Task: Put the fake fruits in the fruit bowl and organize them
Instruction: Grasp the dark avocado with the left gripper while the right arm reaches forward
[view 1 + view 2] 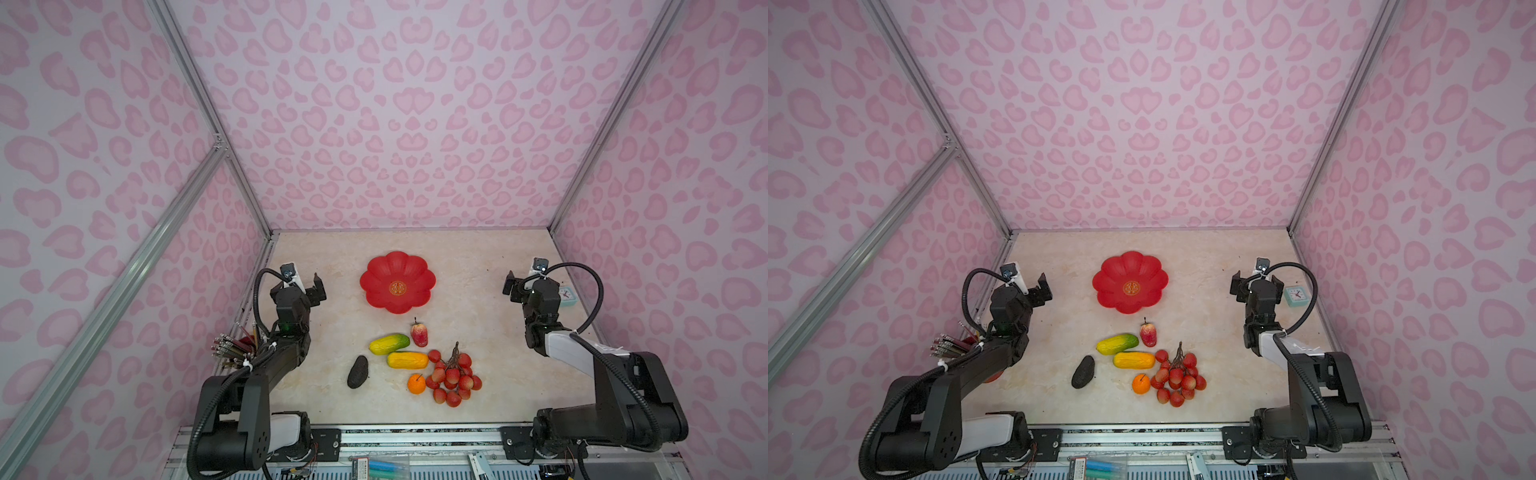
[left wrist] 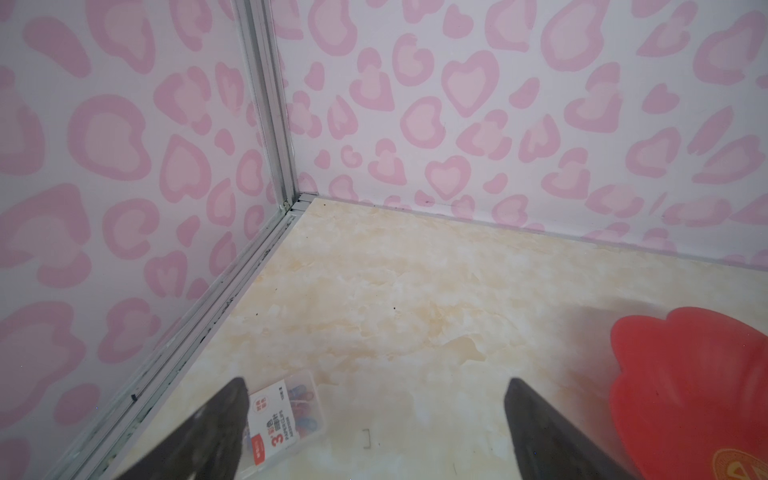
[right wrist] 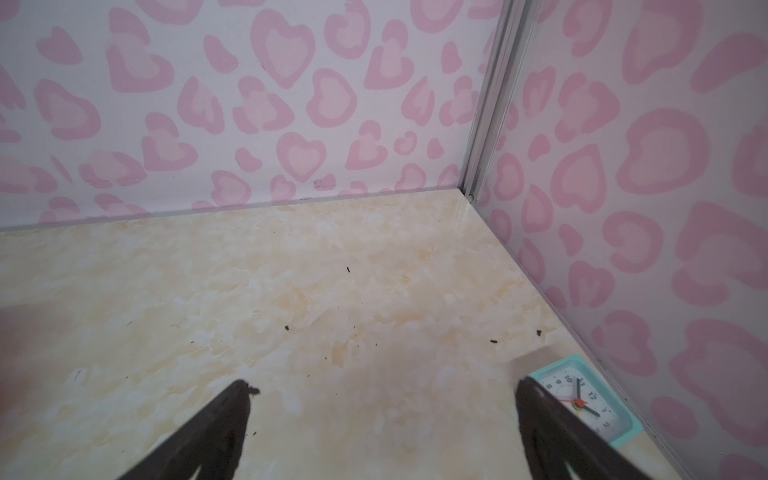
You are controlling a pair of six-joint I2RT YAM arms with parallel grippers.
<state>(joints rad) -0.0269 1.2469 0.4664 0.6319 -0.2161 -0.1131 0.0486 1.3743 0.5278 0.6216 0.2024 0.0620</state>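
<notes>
Walls (image 1: 395, 124): white panels printed with pink hearts, joined at aluminium corner posts (image 2: 269, 124). Tabletop (image 1: 478, 266): glossy cream marble pattern. One wall corner lies ahead of the left gripper (image 2: 376, 380), another ahead of the right gripper (image 3: 384, 382).

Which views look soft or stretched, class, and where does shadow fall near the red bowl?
In both top views the walls splay with a wide-lens stretch, the fruit bowl crisp; in the left wrist view the left gripper is blurred and a shadow lies beside the bowl; in the right wrist view the right gripper blurs, the clock sharp.
</notes>
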